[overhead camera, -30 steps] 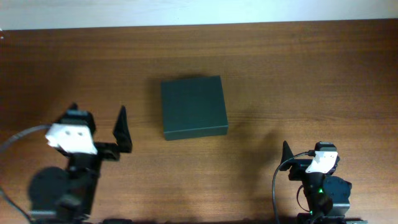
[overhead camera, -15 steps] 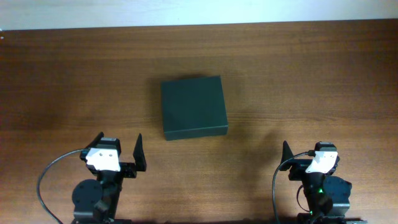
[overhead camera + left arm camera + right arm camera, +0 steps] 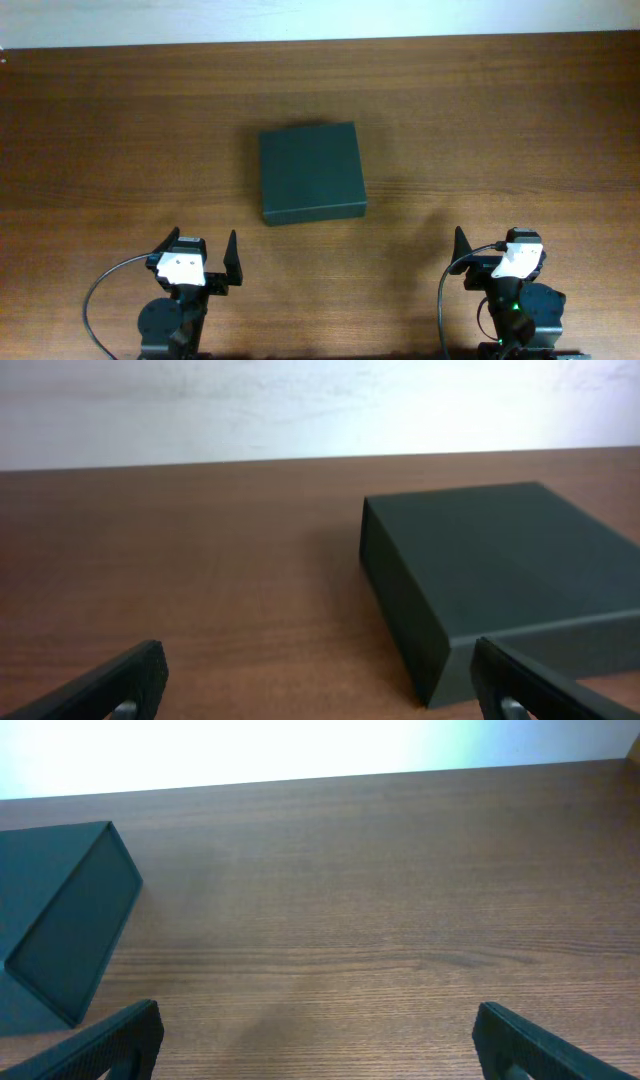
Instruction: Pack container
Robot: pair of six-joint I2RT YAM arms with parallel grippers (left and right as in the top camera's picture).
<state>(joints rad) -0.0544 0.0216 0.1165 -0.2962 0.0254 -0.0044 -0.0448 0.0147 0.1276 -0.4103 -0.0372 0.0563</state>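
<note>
The container (image 3: 311, 172) is a dark green-black box lying shut in the middle of the table. It also shows in the left wrist view (image 3: 500, 550) and at the left edge of the right wrist view (image 3: 60, 920). My left gripper (image 3: 203, 252) is open and empty near the front edge, in front of and to the left of the container; its fingers frame bare wood (image 3: 320, 675). My right gripper (image 3: 497, 250) is open and empty at the front right (image 3: 315, 1038), well apart from the container.
The brown wooden table (image 3: 480, 120) ends at a pale wall along the far edge. Black cables loop beside both arm bases at the front edge.
My left arm has come almost straight down, still well above the table. The right arm and the container have not moved.
</note>
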